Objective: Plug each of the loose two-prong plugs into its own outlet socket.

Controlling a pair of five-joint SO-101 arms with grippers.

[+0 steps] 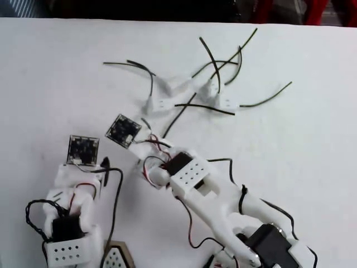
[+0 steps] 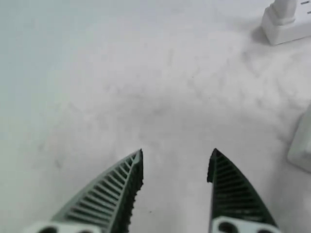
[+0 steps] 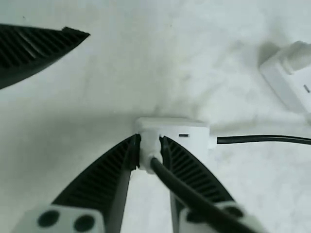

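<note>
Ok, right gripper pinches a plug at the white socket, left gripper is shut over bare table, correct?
No: the left gripper is open over bare table, as the left wrist view shows. The right gripper does pinch a plug at the white socket.

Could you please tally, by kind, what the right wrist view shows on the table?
Socket blocks: 2, the near block and the far block.
White plugs: 2, the held plug between the right gripper's fingers, the other on the far block.
Black cables: 2, one from the near block, one from the held plug.
Total: 6.
</note>
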